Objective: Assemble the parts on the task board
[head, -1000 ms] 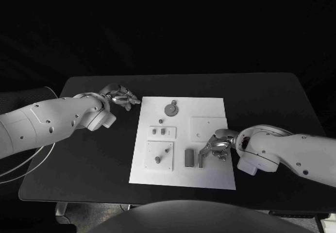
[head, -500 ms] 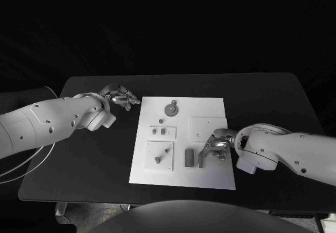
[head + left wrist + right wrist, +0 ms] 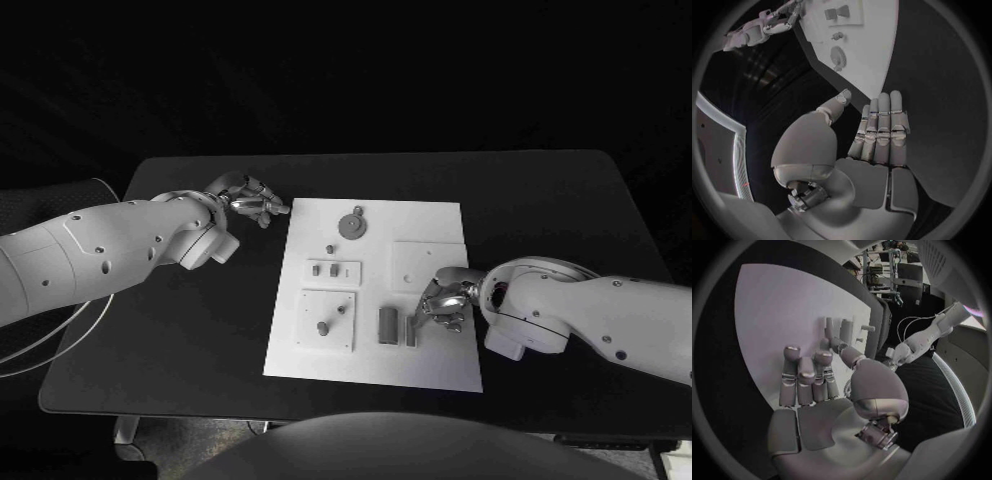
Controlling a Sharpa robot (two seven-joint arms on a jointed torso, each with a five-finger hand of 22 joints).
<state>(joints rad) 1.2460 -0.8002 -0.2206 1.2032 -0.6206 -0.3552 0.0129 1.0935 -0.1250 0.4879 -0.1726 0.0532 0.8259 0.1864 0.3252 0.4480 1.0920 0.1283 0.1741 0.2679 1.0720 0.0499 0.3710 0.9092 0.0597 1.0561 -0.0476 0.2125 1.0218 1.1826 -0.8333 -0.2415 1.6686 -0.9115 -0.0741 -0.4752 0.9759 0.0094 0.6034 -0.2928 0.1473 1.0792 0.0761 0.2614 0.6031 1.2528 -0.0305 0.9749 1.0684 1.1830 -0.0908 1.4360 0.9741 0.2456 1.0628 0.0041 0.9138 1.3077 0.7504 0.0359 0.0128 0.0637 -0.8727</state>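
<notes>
The white task board (image 3: 433, 220) lies in the middle of the black table. On it are a round grey disc (image 3: 352, 224), small pegs on a raised plate (image 3: 329, 320), and two grey bars (image 3: 400, 326) lying flat. My right hand (image 3: 444, 300) rests over the board's right side, fingers half bent and holding nothing. In the right wrist view its thumb tip reaches to the end of the bars (image 3: 837, 328). My left hand (image 3: 248, 205) rests off the board beside its far left corner. In the left wrist view its fingers (image 3: 882, 125) lie straight and hold nothing.
A square raised plate (image 3: 428, 262) lies just beyond my right hand, and a smaller plate with short parts (image 3: 332, 268) sits mid-board. Bare black table (image 3: 548, 200) surrounds the board. A pale cable (image 3: 58, 340) loops at the table's left edge.
My right hand has crept slightly toward the grey bars, and the board's near edge has shifted a touch to the left. The left arm has not moved.
</notes>
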